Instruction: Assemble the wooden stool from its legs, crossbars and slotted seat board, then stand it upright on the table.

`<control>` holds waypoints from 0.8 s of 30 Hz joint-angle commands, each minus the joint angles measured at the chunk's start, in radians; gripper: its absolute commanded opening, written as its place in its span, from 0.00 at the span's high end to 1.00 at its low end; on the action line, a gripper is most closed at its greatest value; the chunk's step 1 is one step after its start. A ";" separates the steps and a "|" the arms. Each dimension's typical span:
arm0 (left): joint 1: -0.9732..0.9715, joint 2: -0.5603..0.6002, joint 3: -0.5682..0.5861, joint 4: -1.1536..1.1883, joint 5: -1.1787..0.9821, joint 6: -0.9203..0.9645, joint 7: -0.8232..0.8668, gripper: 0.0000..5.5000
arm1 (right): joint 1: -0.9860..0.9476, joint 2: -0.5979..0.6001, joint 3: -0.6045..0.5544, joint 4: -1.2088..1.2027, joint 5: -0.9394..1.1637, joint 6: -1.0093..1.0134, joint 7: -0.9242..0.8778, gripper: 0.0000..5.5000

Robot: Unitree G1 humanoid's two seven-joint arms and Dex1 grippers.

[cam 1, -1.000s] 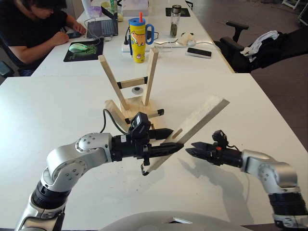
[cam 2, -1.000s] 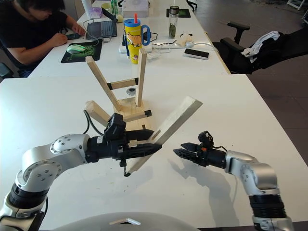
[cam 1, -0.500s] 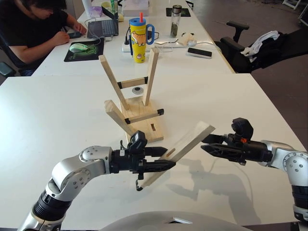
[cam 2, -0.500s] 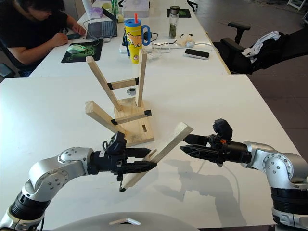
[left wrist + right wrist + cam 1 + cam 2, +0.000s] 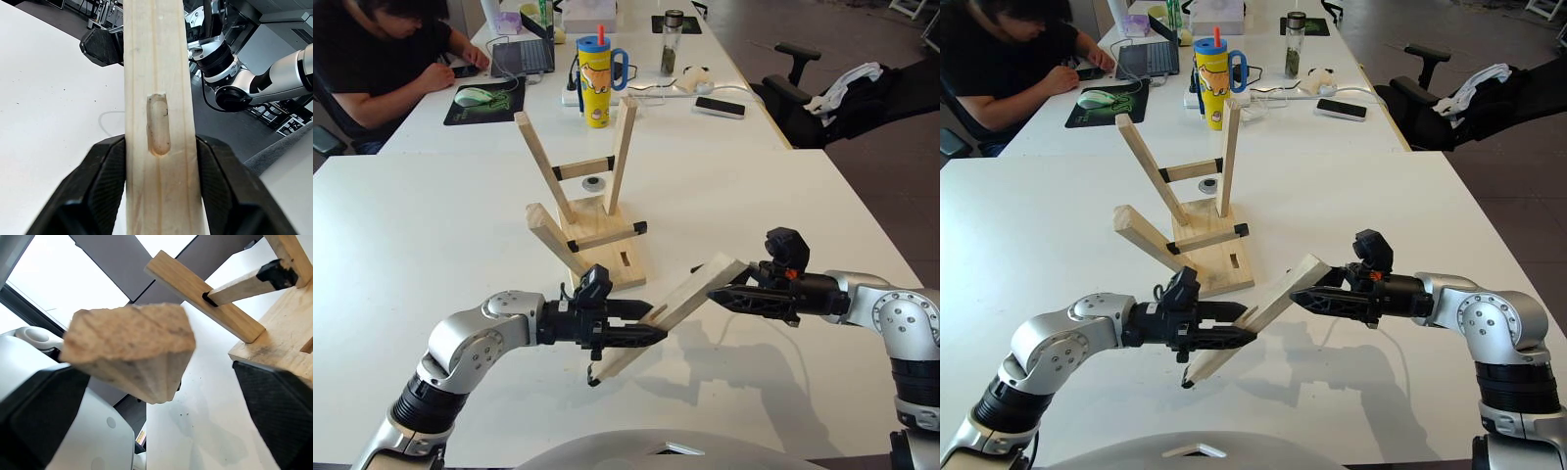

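- The left gripper (image 5: 646, 323) pinches a long pale wooden leg (image 5: 695, 294) a little above its lower end. In the left wrist view its black fingers (image 5: 105, 181) press flat on both sides of the wood, just beside an oblong recess (image 5: 158, 125) cut into the face.
- The leg is tilted, with its lower end well above the white table (image 5: 431, 245) in front of the robot and its upper end rising toward the robot's right.
- The right gripper (image 5: 722, 289) is at that upper end with its claw spread. The right wrist view shows the sawn end of the leg between the two black fingers (image 5: 279, 401), with a gap on each side.
- Farther back near the middle of the table stands the partly built stool, upside down. Its slotted light wooden seat board (image 5: 607, 269) lies flat on the table.
- Two legs rise from the board, joined by a short crossbar with black end caps (image 5: 582, 167). A third leg (image 5: 553, 240) slants low on the left, tied in by another crossbar (image 5: 607, 235).
- The held leg is apart from the stool.
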 commanded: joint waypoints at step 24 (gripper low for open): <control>-0.025 -0.013 -0.003 -0.024 0.049 0.051 -0.010 0.62 | -0.001 0.002 0.051 -0.012 -0.022 -0.021 0.018 0.61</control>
